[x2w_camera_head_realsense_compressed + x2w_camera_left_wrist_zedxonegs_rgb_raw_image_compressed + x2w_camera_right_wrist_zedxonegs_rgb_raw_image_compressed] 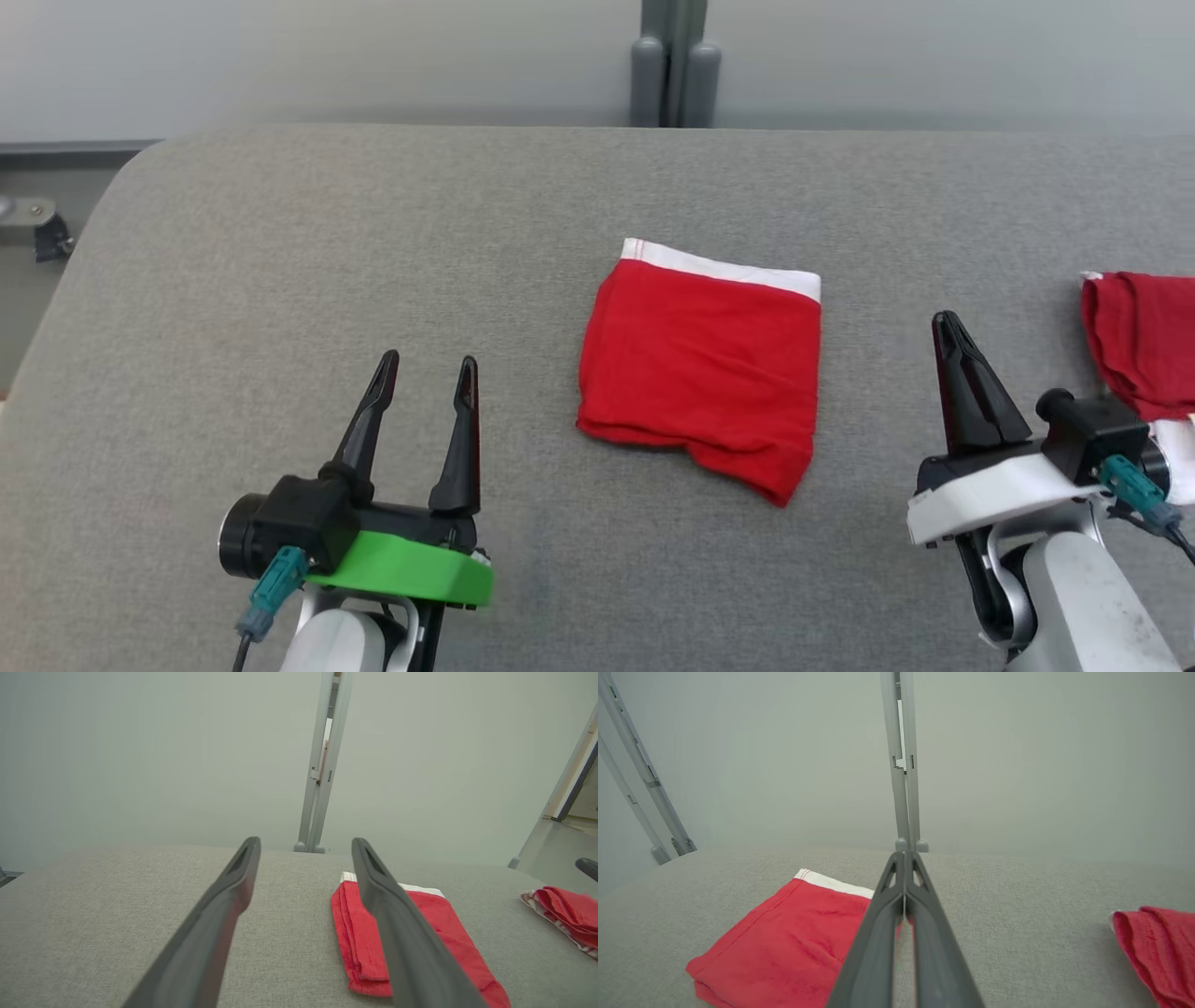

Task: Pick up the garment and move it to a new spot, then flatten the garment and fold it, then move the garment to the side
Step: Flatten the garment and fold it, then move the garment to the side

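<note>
Left fingers [464, 373] stood spread wide, holding nothing, over the near left of the grey counter [280, 233]. Right fingers [945, 327] were pressed together tip to tip, empty, at the near right. Between the 2 sets, touching neither, lay the garment [700, 373]: red, folded to a rough square, white waistband along its far edge, flat on the counter's middle. A 2nd red cloth [1144, 341] sat bunched at the right edge, just beyond the right fingers.
</note>
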You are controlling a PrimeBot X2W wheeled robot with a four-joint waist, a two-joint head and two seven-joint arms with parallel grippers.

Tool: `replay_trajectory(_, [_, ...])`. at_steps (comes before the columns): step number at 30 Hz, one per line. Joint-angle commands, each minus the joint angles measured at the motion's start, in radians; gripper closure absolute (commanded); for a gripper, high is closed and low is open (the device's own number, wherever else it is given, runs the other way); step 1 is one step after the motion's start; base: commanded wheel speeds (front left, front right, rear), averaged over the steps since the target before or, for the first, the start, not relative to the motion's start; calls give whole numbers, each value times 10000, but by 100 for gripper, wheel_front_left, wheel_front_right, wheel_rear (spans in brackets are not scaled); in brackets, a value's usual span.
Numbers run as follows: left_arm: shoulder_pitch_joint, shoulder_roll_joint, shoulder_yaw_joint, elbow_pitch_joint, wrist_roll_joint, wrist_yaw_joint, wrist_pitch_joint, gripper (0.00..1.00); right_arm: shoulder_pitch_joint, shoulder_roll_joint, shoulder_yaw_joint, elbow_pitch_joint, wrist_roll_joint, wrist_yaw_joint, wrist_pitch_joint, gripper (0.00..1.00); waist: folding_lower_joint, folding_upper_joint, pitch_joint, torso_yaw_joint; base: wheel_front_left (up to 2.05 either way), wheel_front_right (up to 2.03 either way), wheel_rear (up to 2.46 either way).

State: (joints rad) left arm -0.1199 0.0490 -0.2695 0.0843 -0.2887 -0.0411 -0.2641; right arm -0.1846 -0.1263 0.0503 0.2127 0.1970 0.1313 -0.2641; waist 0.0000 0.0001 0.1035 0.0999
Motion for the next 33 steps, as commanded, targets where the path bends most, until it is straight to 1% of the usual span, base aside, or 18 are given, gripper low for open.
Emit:
replay_trajectory(1, [67, 36, 58, 23, 77, -27, 2, 0, 246, 124, -107, -175, -107, -15, 5, 100, 0, -1, -250, -668, 0, 0, 0])
replay_trajectory(5, [59, 36, 104, 97, 94, -73, 4, 0, 588, 359, -476, -571, -527, -15, 5, 100, 0, -1, -153, -885, 0, 0, 0])
replay_trajectory(6, [72, 36, 107, 138, 116, -101, 4, 0, 641, 417, -606, -690, -651, -15, 5, 30, 0, -1, -139, -923, 0, 0, 0])
replay_trajectory(7, [77, 36, 111, 168, 134, -104, 4, 0, 697, 471, -689, -756, -691, -15, 5, 0, 0, -1, -128, -944, 0, 0, 0])
replay_trajectory(12, [108, 36, 128, 258, 180, -167, 4, 0, 944, 660, -913, -962, -882, -15, 5, 0, 0, -1, -127, -988, 0, 0, 0])
replay_trajectory(17, [96, 36, 76, 321, 263, -239, 4, 0, 950, 718, -842, -911, -992, -15, 5, 0, 0, -1, -16, -988, 0, 0, 0])
replay_trajectory(29, [291, 36, -278, 402, 259, -334, 4, 0, 1111, 754, -766, 46, -1179, -15, 5, 0, 0, -1, -224, -673, 0, 0, 0])
replay_trajectory(33, [151, 36, -384, 304, 221, -260, 4, 0, 820, 751, -670, 437, -1164, -15, 5, 0, 0, -1, 78, -422, 0, 0, 0])
